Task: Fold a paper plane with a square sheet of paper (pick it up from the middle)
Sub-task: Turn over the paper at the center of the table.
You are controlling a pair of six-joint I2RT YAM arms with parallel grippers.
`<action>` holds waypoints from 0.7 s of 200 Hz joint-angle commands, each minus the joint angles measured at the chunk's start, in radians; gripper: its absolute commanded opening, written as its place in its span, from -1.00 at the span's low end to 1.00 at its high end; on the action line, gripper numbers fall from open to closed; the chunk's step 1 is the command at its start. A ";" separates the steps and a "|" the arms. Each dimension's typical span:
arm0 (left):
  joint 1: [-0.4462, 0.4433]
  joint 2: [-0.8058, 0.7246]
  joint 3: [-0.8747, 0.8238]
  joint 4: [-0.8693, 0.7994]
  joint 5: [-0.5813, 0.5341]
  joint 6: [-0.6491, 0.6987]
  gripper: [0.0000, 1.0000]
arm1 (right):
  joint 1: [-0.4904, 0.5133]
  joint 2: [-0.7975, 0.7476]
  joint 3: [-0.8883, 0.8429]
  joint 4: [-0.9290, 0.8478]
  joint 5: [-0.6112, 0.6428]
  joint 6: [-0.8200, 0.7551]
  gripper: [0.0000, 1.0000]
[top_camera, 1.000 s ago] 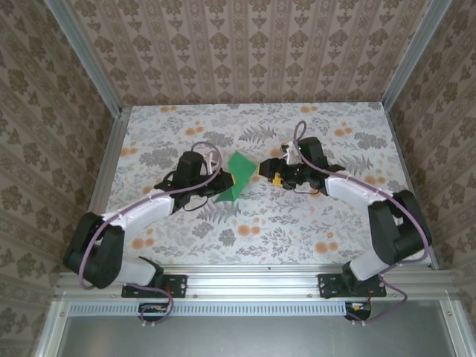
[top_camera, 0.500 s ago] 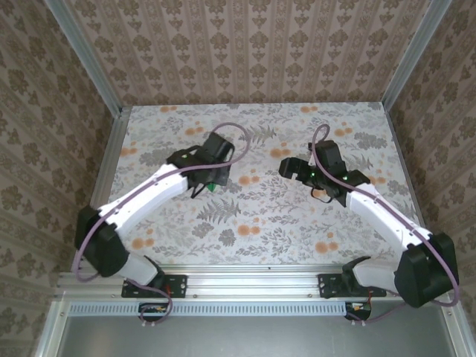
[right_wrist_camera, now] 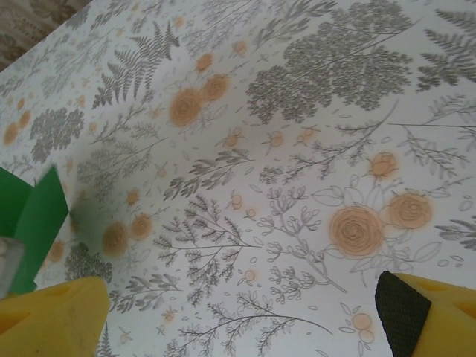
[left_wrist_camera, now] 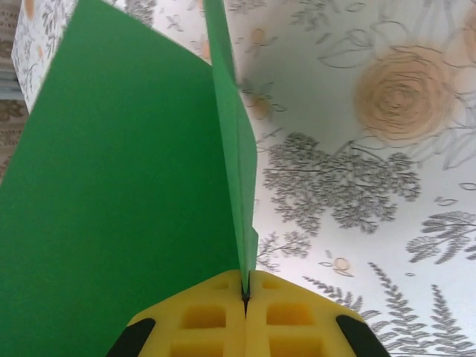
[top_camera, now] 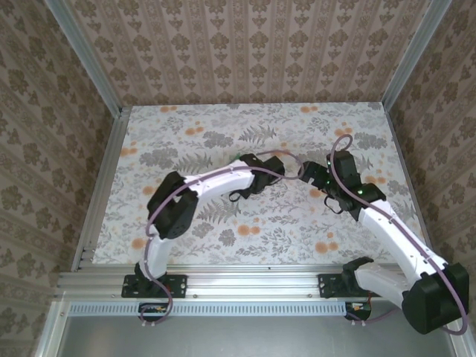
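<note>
Floral table [top_camera: 223,223] under outstretched left gripper [left_wrist_camera: 245,294], tight on green paper [left_wrist_camera: 111,223]; right gripper [right_wrist_camera: 238,316] wide

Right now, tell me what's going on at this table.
The left pincer is shut on the green paper, gripping it along a fold so that its two flaps spread apart. The paper looks lifted off the floral table, judging by the shadow beneath it. The right pincer hangs open and empty just to the side, above the table. The sheet is folded but is not yet a plane.
</note>
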 commanded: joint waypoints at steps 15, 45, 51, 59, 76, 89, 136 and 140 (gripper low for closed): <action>-0.053 0.101 0.082 -0.056 -0.016 0.004 -0.88 | -0.038 -0.068 -0.018 -0.074 0.081 0.040 0.90; -0.080 0.131 0.103 -0.033 0.060 -0.006 -0.73 | -0.052 -0.076 -0.017 -0.087 0.072 0.043 0.90; -0.084 0.133 0.105 -0.029 0.073 -0.006 -0.66 | -0.053 -0.074 -0.017 -0.086 0.068 0.044 0.90; -0.091 0.135 0.109 -0.025 0.092 -0.006 -0.60 | -0.054 -0.071 -0.017 -0.085 0.060 0.045 0.90; -0.107 0.136 0.117 -0.020 0.133 -0.013 -0.42 | -0.055 -0.063 -0.018 -0.080 0.048 0.050 0.90; -0.119 0.132 0.125 -0.022 0.166 -0.020 -0.28 | -0.057 -0.057 -0.018 -0.076 0.041 0.052 0.90; -0.155 0.032 0.130 0.005 0.322 -0.040 -0.05 | -0.058 -0.052 -0.014 -0.077 0.037 0.056 0.90; -0.155 0.014 0.127 0.013 0.344 -0.041 -0.04 | -0.059 -0.051 -0.014 -0.077 0.037 0.054 0.90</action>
